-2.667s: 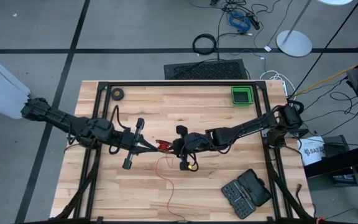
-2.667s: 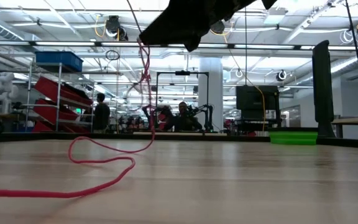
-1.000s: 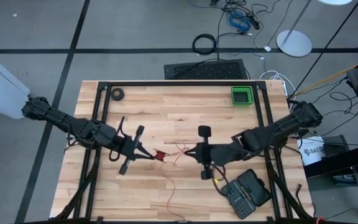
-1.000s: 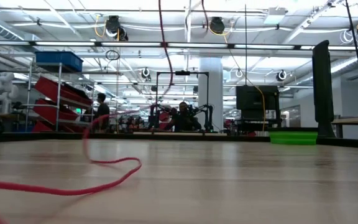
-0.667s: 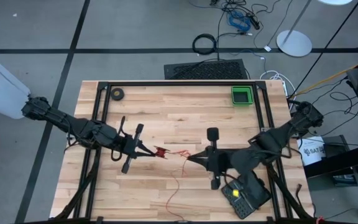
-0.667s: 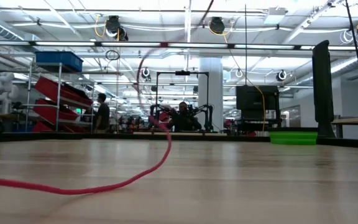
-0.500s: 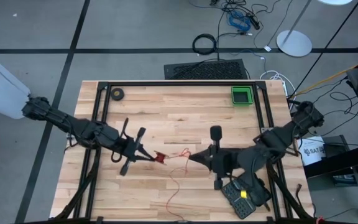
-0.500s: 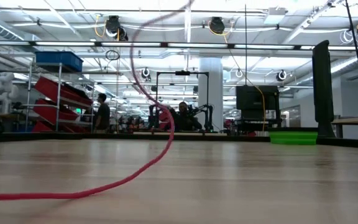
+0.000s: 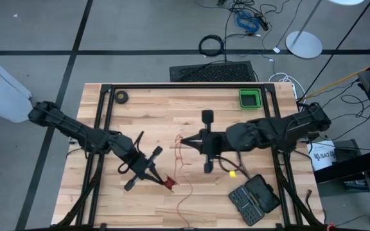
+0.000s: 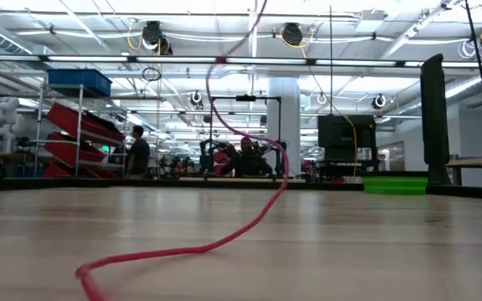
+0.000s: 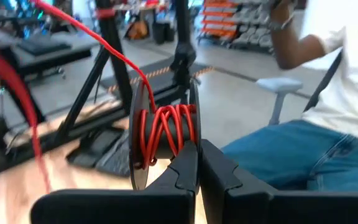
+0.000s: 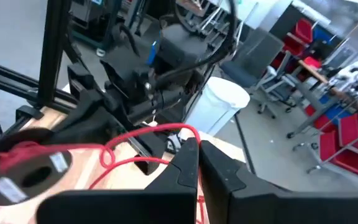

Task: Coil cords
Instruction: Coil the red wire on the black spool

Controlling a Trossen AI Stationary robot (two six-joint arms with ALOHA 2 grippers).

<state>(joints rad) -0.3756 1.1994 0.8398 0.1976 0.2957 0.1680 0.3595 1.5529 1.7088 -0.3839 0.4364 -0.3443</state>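
**Cord and Spool Position, Surrounding Obstructions**

While the left pincer clamps the red-wound spool near the tabletop front centre, the right pincer, closed on the cords, hangs mid-table. Slack wire trails toward the front edge. Obstructions: black tool case at front right, green tray and tape roll along the far edge. Whether slack touches the case is unclear.

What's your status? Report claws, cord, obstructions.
Left claw shut on the spool of red cord. Right claw shut on the cord, mid-table. Loose cord trails across the table. Nothing in the way.
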